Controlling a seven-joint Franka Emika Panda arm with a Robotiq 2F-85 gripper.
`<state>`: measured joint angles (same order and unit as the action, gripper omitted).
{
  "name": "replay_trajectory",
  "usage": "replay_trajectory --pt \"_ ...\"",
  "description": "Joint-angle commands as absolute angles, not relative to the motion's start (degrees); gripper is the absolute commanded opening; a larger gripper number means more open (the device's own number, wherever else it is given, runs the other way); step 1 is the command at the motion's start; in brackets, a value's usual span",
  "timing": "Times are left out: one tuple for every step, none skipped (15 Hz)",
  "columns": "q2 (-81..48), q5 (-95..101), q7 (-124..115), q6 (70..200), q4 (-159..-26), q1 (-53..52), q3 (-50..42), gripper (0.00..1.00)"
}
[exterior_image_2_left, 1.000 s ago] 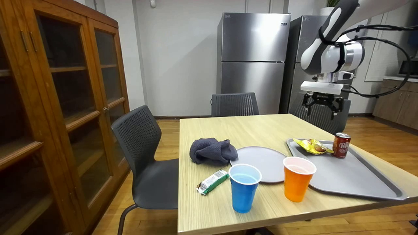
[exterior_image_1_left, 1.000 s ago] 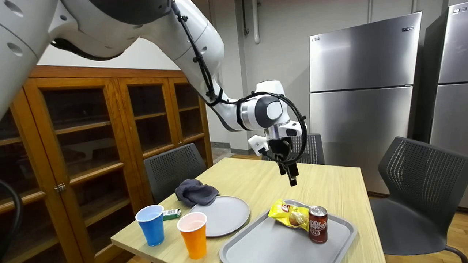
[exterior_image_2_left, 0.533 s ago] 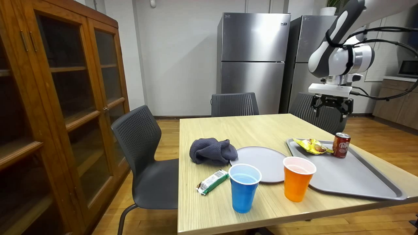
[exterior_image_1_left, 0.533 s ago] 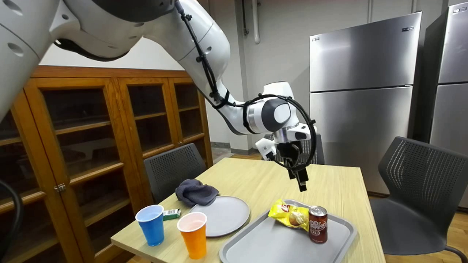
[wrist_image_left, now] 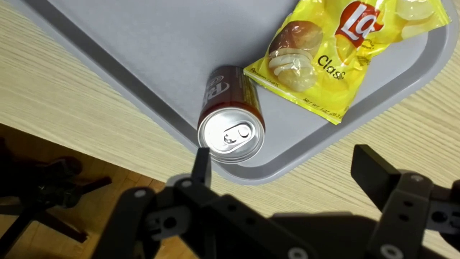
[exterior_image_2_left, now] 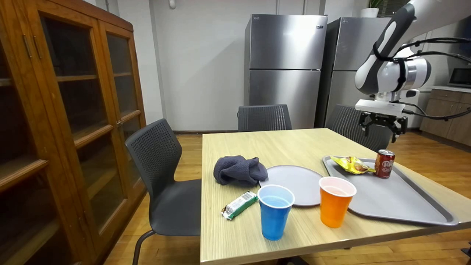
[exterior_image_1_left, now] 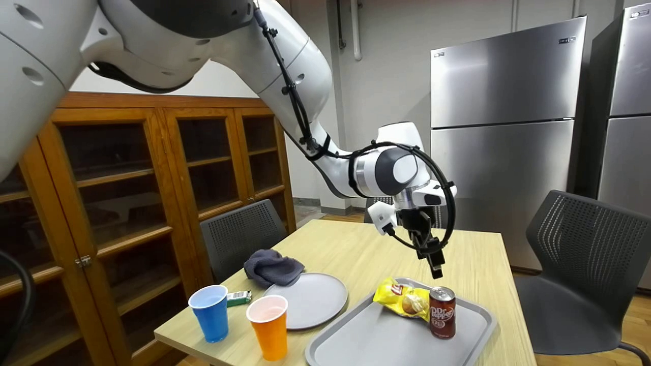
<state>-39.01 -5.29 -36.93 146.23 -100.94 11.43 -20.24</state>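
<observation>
My gripper [wrist_image_left: 283, 162] is open and empty in the wrist view. In both exterior views the gripper [exterior_image_1_left: 431, 267] [exterior_image_2_left: 380, 136] hangs above the far end of the grey tray [exterior_image_1_left: 379, 338] [exterior_image_2_left: 401, 200], nearest to a dark red Dr Pepper can [exterior_image_1_left: 442, 320] [exterior_image_2_left: 385, 164]. The can stands upright on the tray, and its silver top lies just beyond the left finger in the wrist view [wrist_image_left: 231, 118]. A yellow Lay's chip bag [exterior_image_1_left: 403, 299] [exterior_image_2_left: 352, 165] lies on the tray beside the can; it also shows in the wrist view [wrist_image_left: 323, 61]. The gripper touches nothing.
On the wooden table [exterior_image_2_left: 250, 141] are a grey plate [exterior_image_2_left: 294, 180], a dark cloth [exterior_image_2_left: 239, 171], a green-white wrapped bar [exterior_image_2_left: 240, 204], a blue cup [exterior_image_2_left: 274, 217] and an orange cup [exterior_image_2_left: 334, 206]. Dark chairs [exterior_image_1_left: 585, 269] stand around it. A glass-door cabinet [exterior_image_1_left: 122, 203] is alongside.
The open gripper has moved down and to the right in both exterior views, closer to the can. The objects on the table and tray have not moved.
</observation>
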Motion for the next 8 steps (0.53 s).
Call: replay_trajectory --pt "-39.9 -6.2 -37.4 148.0 -101.1 12.0 -20.7 1.00" --pt "-40.2 -6.3 -37.4 147.9 -101.0 12.2 -20.8 1.00" --pt "-40.4 -6.3 -37.5 147.9 -100.9 12.2 -20.9 1.00" --pt "-40.7 -6.3 -37.6 147.7 -100.9 12.2 -21.1 1.00" --pt "-41.0 -6.4 -37.6 147.3 -100.7 12.2 -21.1 1.00" --pt "-41.3 -6.5 -37.6 146.9 -100.6 12.3 -21.1 1.00" --pt "-41.6 -6.5 -37.7 146.9 -100.5 12.3 -21.2 1.00" --pt "-42.0 -6.5 -37.9 146.8 -100.3 12.2 -21.3 1.00"
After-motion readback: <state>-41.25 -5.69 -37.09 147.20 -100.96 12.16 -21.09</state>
